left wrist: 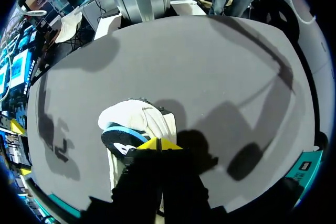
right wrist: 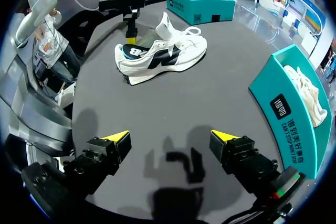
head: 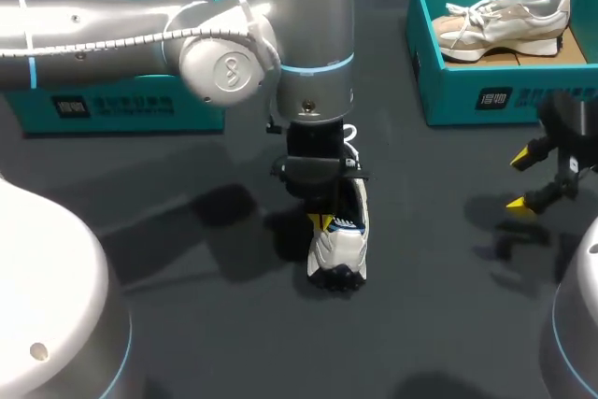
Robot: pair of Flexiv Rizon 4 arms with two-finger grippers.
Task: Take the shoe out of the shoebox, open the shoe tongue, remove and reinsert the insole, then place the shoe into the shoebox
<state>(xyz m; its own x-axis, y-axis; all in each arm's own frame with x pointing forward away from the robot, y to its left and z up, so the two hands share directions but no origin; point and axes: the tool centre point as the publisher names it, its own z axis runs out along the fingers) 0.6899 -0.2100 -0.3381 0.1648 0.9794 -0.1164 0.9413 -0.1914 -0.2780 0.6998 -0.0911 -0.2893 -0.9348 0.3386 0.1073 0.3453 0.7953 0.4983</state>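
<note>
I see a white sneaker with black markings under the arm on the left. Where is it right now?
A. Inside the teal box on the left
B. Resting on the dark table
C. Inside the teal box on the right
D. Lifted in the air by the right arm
B: the white sneaker rests on the dark table with the left gripper at its heel, while the right box holds a different beige shoe.

Dark grey matte table (head: pixel 215 324), soft shadows, seemingly lit from overhead.
</note>
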